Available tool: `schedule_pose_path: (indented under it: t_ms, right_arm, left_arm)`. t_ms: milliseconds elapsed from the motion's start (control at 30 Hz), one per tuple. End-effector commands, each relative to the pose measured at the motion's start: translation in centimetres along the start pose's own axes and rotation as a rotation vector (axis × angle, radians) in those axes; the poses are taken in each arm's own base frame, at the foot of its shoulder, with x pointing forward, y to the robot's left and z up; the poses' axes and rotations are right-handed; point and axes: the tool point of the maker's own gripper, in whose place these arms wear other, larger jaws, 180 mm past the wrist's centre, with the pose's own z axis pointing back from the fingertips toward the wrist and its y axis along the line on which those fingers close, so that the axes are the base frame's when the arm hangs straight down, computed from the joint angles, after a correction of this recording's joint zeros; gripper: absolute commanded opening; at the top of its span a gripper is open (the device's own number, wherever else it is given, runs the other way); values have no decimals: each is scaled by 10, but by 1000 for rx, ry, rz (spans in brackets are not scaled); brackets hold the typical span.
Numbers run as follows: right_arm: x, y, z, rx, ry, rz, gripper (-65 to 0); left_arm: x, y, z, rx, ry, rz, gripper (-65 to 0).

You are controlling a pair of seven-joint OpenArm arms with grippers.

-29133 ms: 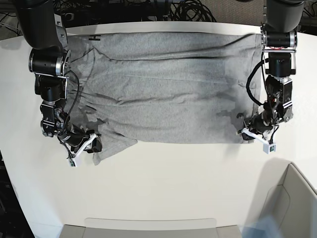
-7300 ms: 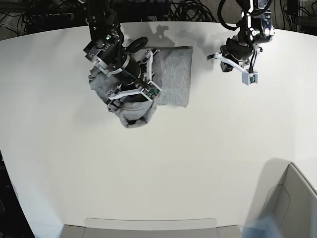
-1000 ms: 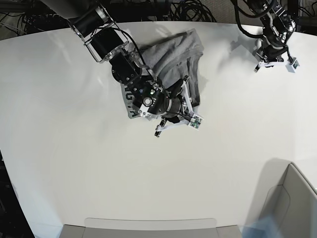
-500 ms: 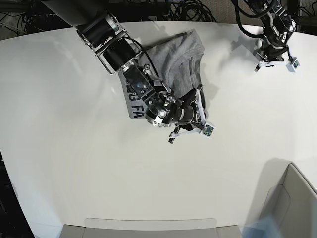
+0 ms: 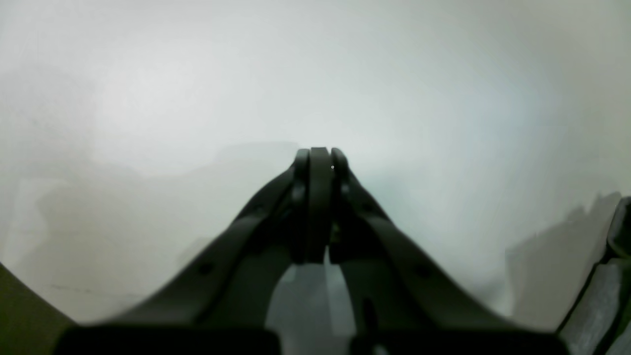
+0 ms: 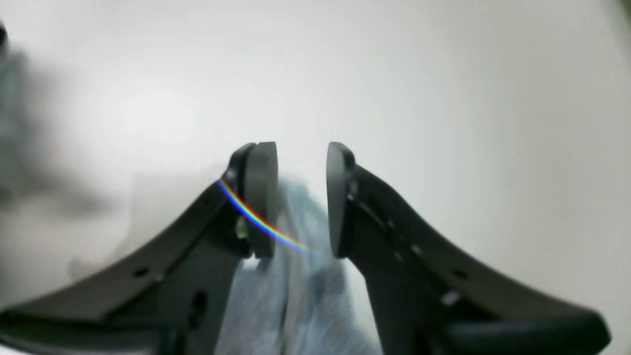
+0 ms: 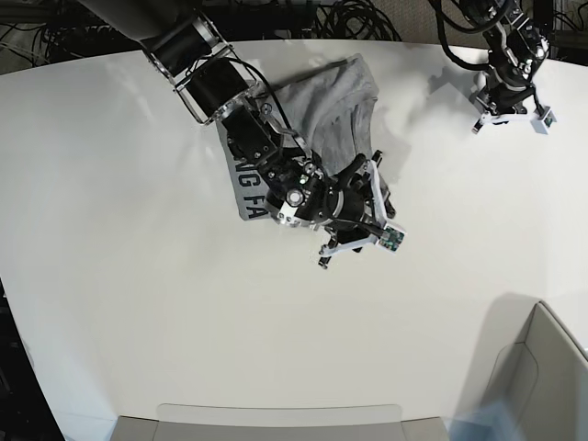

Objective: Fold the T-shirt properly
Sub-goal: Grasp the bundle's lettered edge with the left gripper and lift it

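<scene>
Visibly, the T-shirt (image 7: 323,110) lay bunched on the surface (image 7: 230,322), lettering partly exposed. The right end effector (image 6: 301,197) stood spread above its edge; the left end effector (image 5: 320,153) was clenched, well apart.

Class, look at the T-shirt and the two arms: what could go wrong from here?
The right gripper stands open well above the T-shirt, so lowering it might snag or drag the cloth. The left gripper is shut and well off to the side, so the shirt could slide with nothing steadying it.
</scene>
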Motion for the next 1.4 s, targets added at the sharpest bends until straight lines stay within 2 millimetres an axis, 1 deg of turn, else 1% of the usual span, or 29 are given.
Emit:
schedule_pose_path:
  t_ms: [0,33,100,167,267,300,333,400,433,467,500,567,633,700,800,933,1000,1033,1100,1233,1267,1333,1367]
  right_arm:
    - [24,-10,12,-30,-87,21,-477]
    - [25,-13,19,-46,-103,33,-477]
    - [20,-27,34,-89,-112,33,-477]
    - [4,-44,48,-142,-105,-16,-477]
    - [-32,-78,75,-250,-82,-123,-484]
    - [-40,-85,83,-276,-78,-144,-495]
    - [-49,-89,90,-298,-71,-161,-512]
    - [-68,-96,111,-349,-52,-184,-567]
    - [-78,-96,120,-369,-39,-193,-598]
    - [-88,-95,128,-383,-24,-198,-626]
    - [-102,-95,138,-400,10,-204,-650]
    - [-129,-96,158,-434,101,-216,-650]
    - [-156,-100,180,-473,209,-241,-650]
    - [-176,-101,197,-505,275,-266,-650]
    - [-200,-99,221,-539,357,-289,-650]
    - [-229,-83,234,-515,463,-292,-650]
    - [-238,-72,234,-491,486,-299,-650]
    - [-240,-68,233,-485,490,-304,-650]
    - [-244,-62,232,-472,500,-310,-650]
    - [-240,-42,216,-396,501,-285,-650]
    - [-238,-37,211,-377,499,-276,-650]
    - [-231,-25,199,-330,487,-256,-650]
    - [-229,-18,192,-301,485,-244,-650]
  left_arm:
    - [12,-5,4,-16,-38,-14,-650]
    - [11,-11,4,-30,-35,-26,-650]
    - [8,-37,4,-87,-33,-86,-650]
    - [4,-65,8,-149,-32,-152,-650]
    - [-16,-115,14,-266,2,-260,-650]
    - [-19,-125,17,-293,3,-287,-650]
    - [-22,-136,21,-322,1,-316,-650]
    - [-25,-164,34,-397,-31,-375,-650]
    - [-28,-177,41,-437,-47,-404,-650]
    - [-31,-187,48,-470,-57,-434,-650]
    - [-36,-196,53,-501,-57,-466,-650]
    - [-55,-212,59,-558,-30,-526,-650]
    - [-71,-221,64,-605,-8,-583,-650]
    - [-87,-229,70,-643,13,-629,-650]
    - [-112,-229,77,-686,53,-688,-650]
    - [-133,-232,85,-726,95,-727,-650]
    - [-147,-230,89,-743,130,-758,-650]
    - [-154,-225,90,-744,149,-781,-650]
    - [-165,-221,94,-755,178,-811,-650]
    - [-183,-212,98,-770,231,-883,-650]
    - [-184,-210,97,-767,236,-889,-650]
    - [-186,-203,88,-737,255,-896,-650]
    - [-187,-196,81,-701,271,-915,-650]
